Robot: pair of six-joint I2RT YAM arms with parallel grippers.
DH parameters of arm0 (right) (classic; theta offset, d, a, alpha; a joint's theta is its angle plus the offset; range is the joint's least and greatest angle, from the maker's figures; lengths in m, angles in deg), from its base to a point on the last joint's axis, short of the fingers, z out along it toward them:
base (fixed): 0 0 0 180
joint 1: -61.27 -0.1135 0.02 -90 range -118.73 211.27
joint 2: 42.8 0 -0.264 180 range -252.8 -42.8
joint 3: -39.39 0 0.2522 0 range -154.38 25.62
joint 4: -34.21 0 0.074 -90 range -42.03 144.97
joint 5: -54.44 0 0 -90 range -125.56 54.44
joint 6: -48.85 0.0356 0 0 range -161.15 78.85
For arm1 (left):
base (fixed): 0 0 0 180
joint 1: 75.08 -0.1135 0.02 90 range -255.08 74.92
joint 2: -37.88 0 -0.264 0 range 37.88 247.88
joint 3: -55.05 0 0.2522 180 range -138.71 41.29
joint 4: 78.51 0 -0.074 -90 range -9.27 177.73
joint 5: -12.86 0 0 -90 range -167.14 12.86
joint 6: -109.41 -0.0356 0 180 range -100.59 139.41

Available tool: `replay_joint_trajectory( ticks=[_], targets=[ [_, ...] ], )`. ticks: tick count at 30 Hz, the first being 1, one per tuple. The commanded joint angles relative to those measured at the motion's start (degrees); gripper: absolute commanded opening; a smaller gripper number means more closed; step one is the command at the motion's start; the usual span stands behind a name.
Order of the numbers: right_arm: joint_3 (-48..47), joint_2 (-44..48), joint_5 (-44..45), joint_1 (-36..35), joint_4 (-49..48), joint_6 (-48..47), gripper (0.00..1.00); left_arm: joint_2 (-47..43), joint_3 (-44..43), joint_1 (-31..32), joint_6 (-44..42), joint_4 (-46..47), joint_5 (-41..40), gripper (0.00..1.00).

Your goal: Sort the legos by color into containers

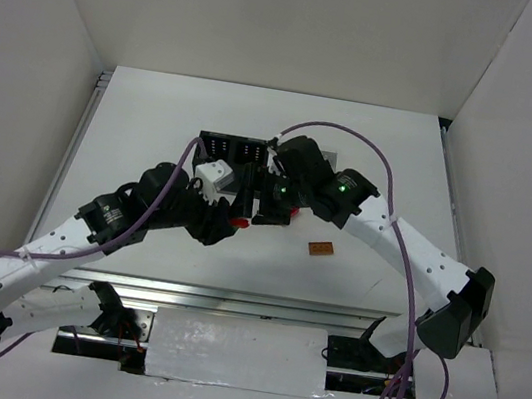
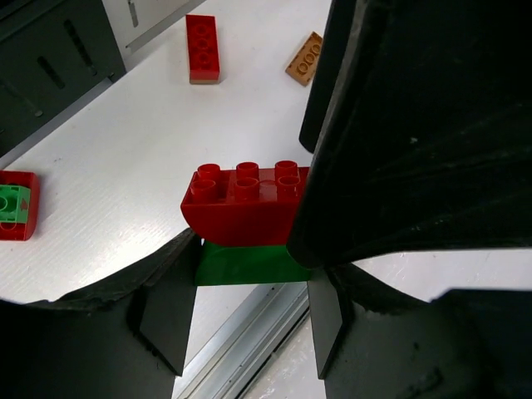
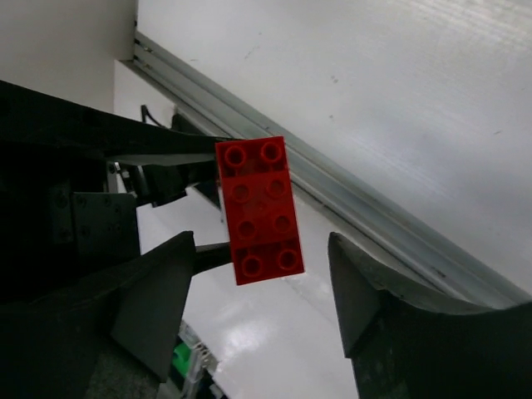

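The left gripper [image 2: 249, 278] has its fingers [image 2: 166, 303] clenched on a small stack of two legos: a red studded plastic brick with a curved underside [image 2: 241, 204] sits on a green plastic brick [image 2: 245, 263], and the fingers press in on the green brick's two ends; the stack lies directly between the fingertips, with the white table [image 2: 125, 141] and a grey aluminium rail [image 2: 249, 341] showing behind it.

The right gripper [image 3: 259, 249] has its fingers [image 3: 366, 291] spread wide; in the right wrist view the red curved brick hangs between them, studs facing the camera, with a clear gap to each finger, and dark parts of the other arm reach in from the left finger's side; in the left wrist view a large black mass covers the red brick's right end.

Beyond the left fingers, well apart from them, a long red studded brick [image 2: 203, 48] and an orange-tan studded plate [image 2: 305, 58] lie flat on the table; off to the side of the left finger, at the frame's edge, rests a red piece with green on top [image 2: 15, 204].

From above, both pairs of fingers meet just on the near side of the row of square black and white plastic containers [image 1: 229, 145].
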Motion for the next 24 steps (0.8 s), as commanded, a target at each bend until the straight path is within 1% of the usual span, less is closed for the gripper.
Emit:
replay_joint_trajectory(
  ticks=[1,2,3,5,6,7,10,11,12,17,20,24],
  targets=[
    [0.93,0.93,-2.45,-0.91,-3.13,1.15,0.70,0.27,-2.84,0.39,-2.43,3.19,2.07,0.00],
    [1.54,1.28,-2.71,-0.91,-3.92,1.68,0.62,0.19,-2.58,0.39,-2.52,3.46,2.68,0.00],
    [2.59,1.55,-3.76,-0.91,-4.80,1.86,0.48,0.19,-2.49,0.39,-2.34,3.63,2.77,0.00],
    [2.87,1.73,-4.38,-0.91,-5.95,2.30,0.38,-0.25,-1.79,0.48,-1.99,4.33,2.86,0.00],
    [2.87,1.55,-4.73,-0.91,-6.04,2.39,0.19,-0.78,-1.53,0.48,-1.90,4.69,2.69,0.00],
    [2.96,1.55,-4.82,-0.91,-6.30,2.56,0.17,-1.13,-1.35,0.48,-1.82,4.86,2.51,0.00],
    [3.74,1.46,-5.78,-0.56,-7.35,3.18,0.16,-2.01,-0.82,0.48,-1.55,5.39,2.33,0.00],
    [4.01,1.46,-5.96,-0.38,-7.62,3.35,0.02,-2.27,-0.73,0.48,-1.55,5.22,2.16,0.00],
    [3.92,1.46,-6.05,-0.20,-7.62,3.44,0.00,-2.54,-0.73,0.48,-1.55,5.13,1.90,0.00],
    [3.92,2.69,-5.26,1.20,-8.94,3.88,0.00,-3.33,0.32,0.48,-1.29,3.90,-0.13,0.00],
    [3.14,3.92,-4.91,3.31,-9.56,3.62,0.00,-4.47,1.46,0.48,-0.85,3.81,-0.56,0.00],
    [0.76,4.19,-3.59,7.00,-7.19,1.25,0.00,-5.70,2.34,0.48,-0.67,3.11,-1.44,0.00]
  ],
)
